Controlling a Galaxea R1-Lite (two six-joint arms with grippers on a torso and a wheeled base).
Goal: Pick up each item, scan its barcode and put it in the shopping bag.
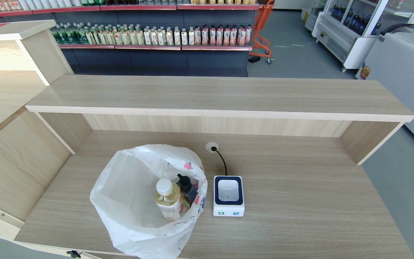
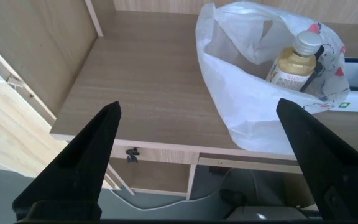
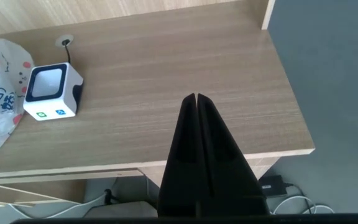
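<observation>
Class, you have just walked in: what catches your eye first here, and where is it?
A white shopping bag stands open on the wooden counter, a yellow drink bottle and a dark bottle inside it. Just to its right sits the white barcode scanner.

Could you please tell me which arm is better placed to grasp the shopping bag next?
Probably left: the open left gripper faces the shopping bag closely; the shut right gripper has the scanner between.

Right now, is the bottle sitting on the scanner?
No, the bottle stands inside the white bag, beside the scanner.
</observation>
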